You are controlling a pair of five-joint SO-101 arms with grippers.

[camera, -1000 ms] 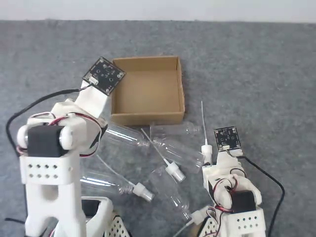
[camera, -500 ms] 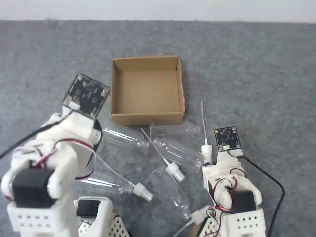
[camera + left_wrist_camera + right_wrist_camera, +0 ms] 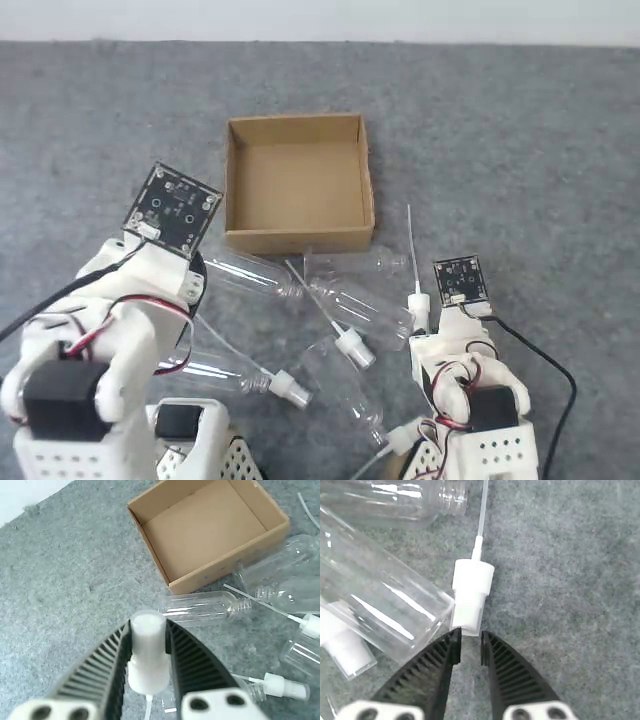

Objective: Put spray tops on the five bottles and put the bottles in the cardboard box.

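My left gripper (image 3: 147,627) is shut on a white spray top (image 3: 146,655), held above the carpet short of the cardboard box (image 3: 210,525), which has nothing inside. A capless clear bottle (image 3: 205,607) lies just beyond the gripper, against the box's front wall. In the high view the left arm (image 3: 172,208) stands at the near left of the box (image 3: 298,240). My right gripper (image 3: 470,635) is open by a narrow gap, empty, its tips right behind another spray top (image 3: 471,597) lying on the carpet beside a bottle (image 3: 380,610).
Several clear bottles lie in a heap between the arms and the box, none wearing a spray top (image 3: 290,387). Loose spray tops (image 3: 355,350) (image 3: 418,303) lie among them with their long tubes. Grey carpet (image 3: 520,150) is bare right of the box.
The left arm has drawn back from the box's left edge toward the near left, raising its wrist. The right arm has stayed still.
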